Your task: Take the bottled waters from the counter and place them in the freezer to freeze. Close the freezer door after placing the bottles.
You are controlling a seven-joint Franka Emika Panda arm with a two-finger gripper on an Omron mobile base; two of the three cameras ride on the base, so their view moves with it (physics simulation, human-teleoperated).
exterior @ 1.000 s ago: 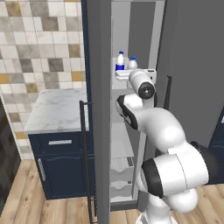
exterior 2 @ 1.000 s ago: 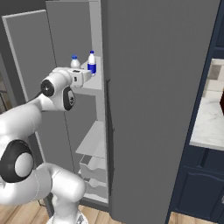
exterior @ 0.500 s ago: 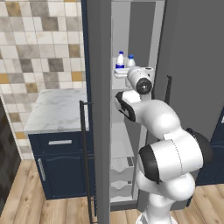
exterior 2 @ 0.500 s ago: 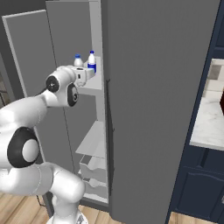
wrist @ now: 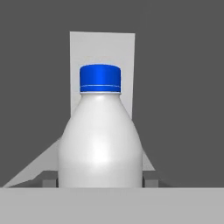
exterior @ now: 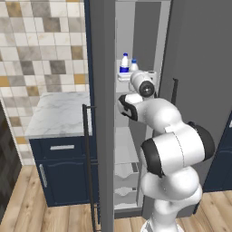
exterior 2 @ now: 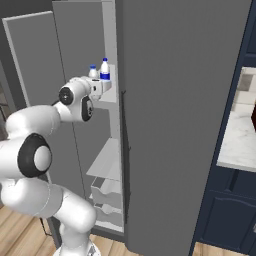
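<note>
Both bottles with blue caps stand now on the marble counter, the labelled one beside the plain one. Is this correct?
Not the counter. The left base view shows both standing on a freezer shelf, the labelled bottle beside the plain bottle.

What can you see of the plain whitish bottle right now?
The plain bottle is whitish, smooth plastic with rounded shoulders and a blue ribbed cap, no label. It stands upright on a pale freezer shelf, close beside the labelled bottle. The gripper is shut on its lower body, a dark fingertip showing at each side. In the right base view it stands left of the labelled one.
</note>
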